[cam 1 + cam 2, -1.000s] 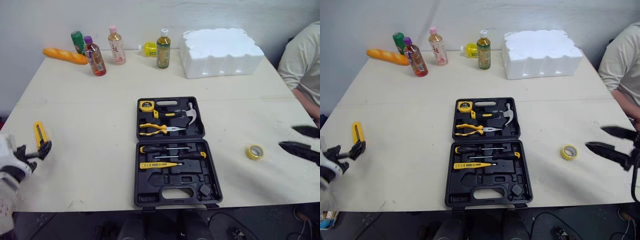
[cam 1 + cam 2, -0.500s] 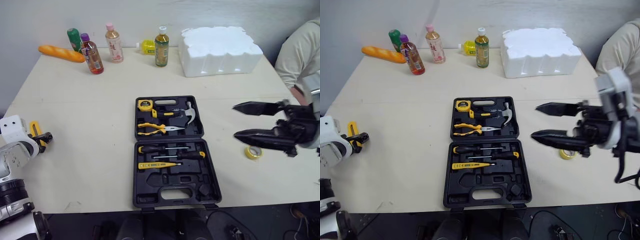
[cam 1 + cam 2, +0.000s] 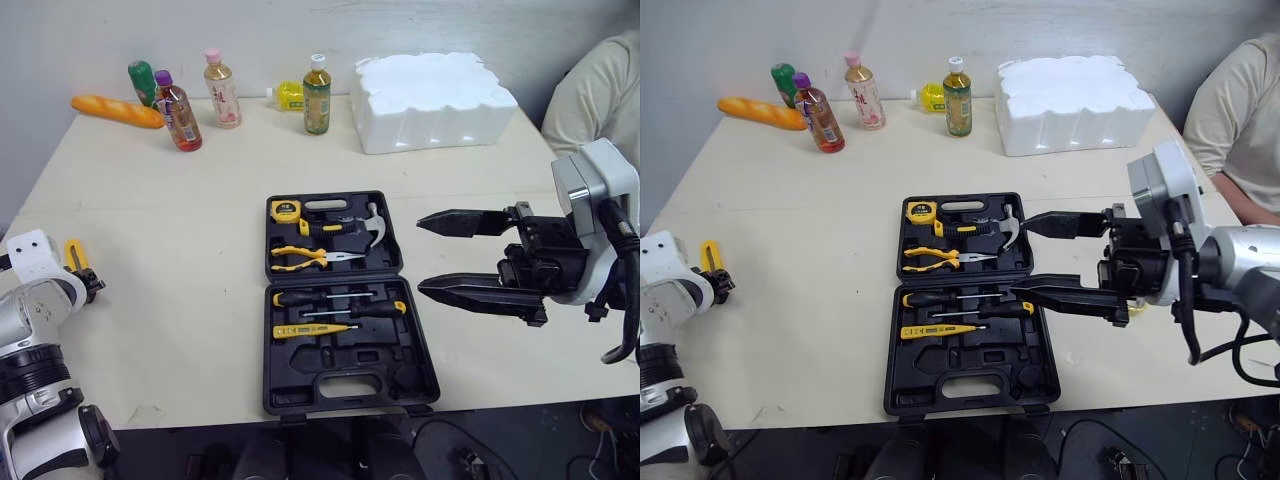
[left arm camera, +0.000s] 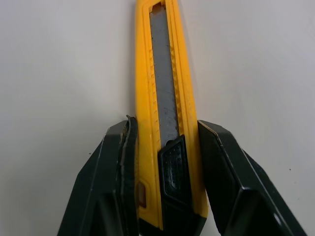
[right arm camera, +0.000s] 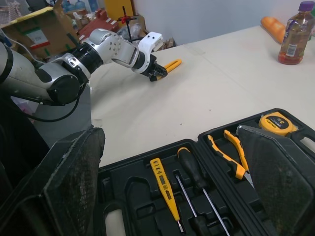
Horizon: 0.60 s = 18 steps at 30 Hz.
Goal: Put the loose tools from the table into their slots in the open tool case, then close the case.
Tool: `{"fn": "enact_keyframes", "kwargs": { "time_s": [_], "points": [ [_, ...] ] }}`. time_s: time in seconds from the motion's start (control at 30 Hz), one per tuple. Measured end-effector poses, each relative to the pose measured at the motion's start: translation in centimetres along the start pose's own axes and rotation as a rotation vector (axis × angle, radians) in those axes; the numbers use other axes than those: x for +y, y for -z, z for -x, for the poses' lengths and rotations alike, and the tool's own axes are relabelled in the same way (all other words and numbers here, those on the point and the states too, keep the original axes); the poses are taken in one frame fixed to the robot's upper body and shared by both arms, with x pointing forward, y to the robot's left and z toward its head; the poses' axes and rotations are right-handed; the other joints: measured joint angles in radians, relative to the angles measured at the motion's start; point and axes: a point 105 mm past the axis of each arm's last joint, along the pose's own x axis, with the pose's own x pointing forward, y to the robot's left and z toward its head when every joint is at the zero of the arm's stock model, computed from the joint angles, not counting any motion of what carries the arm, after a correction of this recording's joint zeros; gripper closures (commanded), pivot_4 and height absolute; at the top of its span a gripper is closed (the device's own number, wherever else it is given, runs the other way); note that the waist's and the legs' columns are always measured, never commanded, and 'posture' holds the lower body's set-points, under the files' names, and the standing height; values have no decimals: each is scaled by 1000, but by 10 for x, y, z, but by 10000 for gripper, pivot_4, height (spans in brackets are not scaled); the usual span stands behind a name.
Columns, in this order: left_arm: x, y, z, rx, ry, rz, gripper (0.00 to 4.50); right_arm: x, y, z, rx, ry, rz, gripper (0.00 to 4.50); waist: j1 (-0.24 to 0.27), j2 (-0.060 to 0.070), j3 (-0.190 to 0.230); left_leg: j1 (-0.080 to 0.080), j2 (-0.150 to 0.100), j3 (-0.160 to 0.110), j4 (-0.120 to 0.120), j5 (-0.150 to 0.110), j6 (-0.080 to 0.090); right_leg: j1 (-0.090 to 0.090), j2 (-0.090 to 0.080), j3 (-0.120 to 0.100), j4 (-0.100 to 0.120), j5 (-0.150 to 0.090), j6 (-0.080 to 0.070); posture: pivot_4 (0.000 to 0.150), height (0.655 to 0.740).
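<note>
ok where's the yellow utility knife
In the left eye view the utility knife sits at the table's left edge, between the fingers of the left gripper, far left of the open tool case.

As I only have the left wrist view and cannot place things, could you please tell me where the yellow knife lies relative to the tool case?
Observer: The utility knife lies near the table's left edge, far left of the open tool case.
Operator: Where is the right gripper?
Observer: The right gripper hovers open by the case's right edge.
Operator: Which slots are filled?
Observer: The tape measure, hammer, pliers and screwdrivers sit in theirs.
</note>
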Motion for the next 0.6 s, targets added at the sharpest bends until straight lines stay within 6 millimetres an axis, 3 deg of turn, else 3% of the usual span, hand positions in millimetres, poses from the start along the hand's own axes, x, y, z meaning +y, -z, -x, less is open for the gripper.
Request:
{"fn": "enact_keyframes", "kwargs": {
  "time_s": [0.17, 0.23, 0.37, 0.43, 0.5, 0.6],
  "points": [
    [-1, -1, 4, -22, 25, -47, 31952, -2, 0, 2, 3, 9, -1, 0, -1, 0, 0, -1, 0, 0, 0, 0, 1, -1, 0, 2, -1, 0, 0, 1500, 7383],
    [-14, -6, 8, -38, 104, -104, 31952, -4, 0, 3, 13, 20, -3, 0, 1, -1, 1, -3, 0, -1, 1, 0, 0, -1, -1, 3, -1, 0, 0, 1500, 7383],
    [-79, -39, 46, -171, 473, -371, 31952, -6, 1, 8, 45, 37, -6, 0, 11, -5, 2, -7, 0, -7, 1, 1, -2, 0, -4, 2, -5, -1, -2, 1500, 7383],
    [-112, -44, 73, -195, 675, -477, 31952, -5, 5, 9, 52, 39, -25, 0, 9, -5, 2, -7, -1, -6, 0, 0, -1, 0, -4, 3, -7, -1, -2, 1500, 7383],
    [-136, -32, 94, -159, 842, -595, 31952, -5, 8, 10, 56, 42, -42, 0, 3, -5, 3, -7, -1, -5, -1, 0, -1, -1, -5, 2, -9, -1, -2, 1500, 7383],
    [-174, 6, 136, -55, 1150, -827, 31952, 0, 16, 12, 86, 52, -69, 0, -1, -4, 3, -9, 0, -4, -2, -1, -1, -1, -3, 2, -9, -1, -2, 1500, 7383]
  ]
}}
